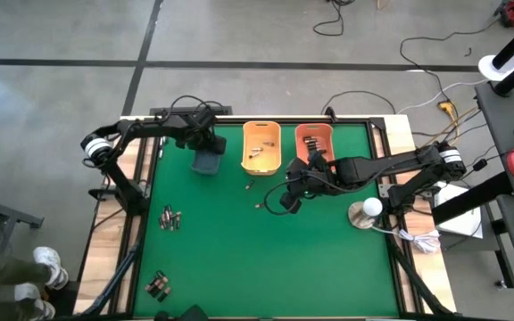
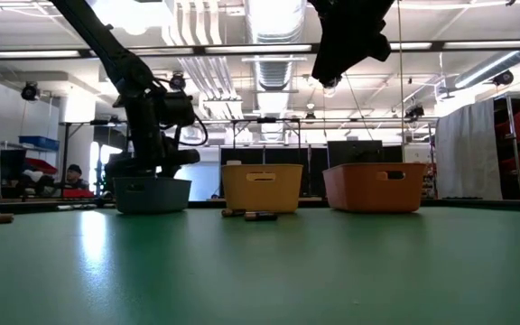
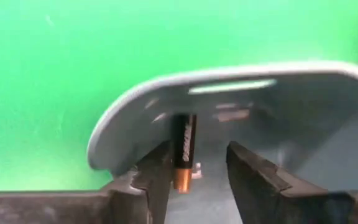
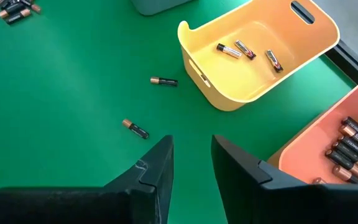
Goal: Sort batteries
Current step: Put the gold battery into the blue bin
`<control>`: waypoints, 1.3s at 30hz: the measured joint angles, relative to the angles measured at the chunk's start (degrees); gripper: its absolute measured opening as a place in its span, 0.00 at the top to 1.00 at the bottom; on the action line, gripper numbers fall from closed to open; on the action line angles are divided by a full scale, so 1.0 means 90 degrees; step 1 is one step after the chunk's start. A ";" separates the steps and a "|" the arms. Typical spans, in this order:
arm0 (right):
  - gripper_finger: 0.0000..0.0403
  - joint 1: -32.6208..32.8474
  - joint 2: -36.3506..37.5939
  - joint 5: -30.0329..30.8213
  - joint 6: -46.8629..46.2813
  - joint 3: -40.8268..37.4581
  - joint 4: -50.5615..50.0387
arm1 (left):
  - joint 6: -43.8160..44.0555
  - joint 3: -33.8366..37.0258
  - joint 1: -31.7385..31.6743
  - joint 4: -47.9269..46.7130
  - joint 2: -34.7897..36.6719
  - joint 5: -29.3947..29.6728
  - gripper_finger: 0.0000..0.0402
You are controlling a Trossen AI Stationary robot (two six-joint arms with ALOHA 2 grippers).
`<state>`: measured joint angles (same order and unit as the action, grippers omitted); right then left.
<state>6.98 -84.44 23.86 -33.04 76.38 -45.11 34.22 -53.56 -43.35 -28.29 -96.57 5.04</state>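
My main worry is the small black cylindrical battery with the copper end (image 3: 183, 152) at my left hand (image 3: 197, 171). It stands on end against one finger (image 3: 157, 177), just over the open grey-blue plastic bin (image 3: 328, 143) near the far left of the green tabletop (image 1: 266, 259). The fingers look parted, with a clear gap on the battery's other side, so I judge it is being let go. If it clings to that finger and I pull away, it could be dragged past the bin's curved rim onto the tabletop, or bounce out.

My right hand (image 4: 191, 165) hangs above the tabletop's middle with its fingers a little apart and nothing between them. Two loose black-and-copper batteries (image 4: 135, 129) lie on the green ahead of it, well apart from each other, one (image 4: 164, 81) just beside the yellow-orange plastic bin (image 4: 229, 102). They are round and would roll if I come down off-centre or nudge one with a fingertip, and the one near the bin wall leaves little room.

Farther off, the yellow-orange bin holds three small cells (image 4: 248, 52), and the orange plastic bin (image 4: 303, 158) holds a row of dark ones (image 4: 350, 146). Other unsorted batteries sit in a cluster (image 1: 169, 218) toward the left edge and another cluster (image 1: 157, 284) near the front left corner.
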 joint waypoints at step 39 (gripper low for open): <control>0.73 0.0169 -0.0003 0.0677 0.0644 0.0146 -0.0050 | -0.2176 0.0961 0.2763 0.0813 0.3553 -0.0392 0.62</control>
<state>8.50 -84.48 29.95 -27.24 77.70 -45.56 14.63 -44.91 -18.49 -20.97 -64.60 1.51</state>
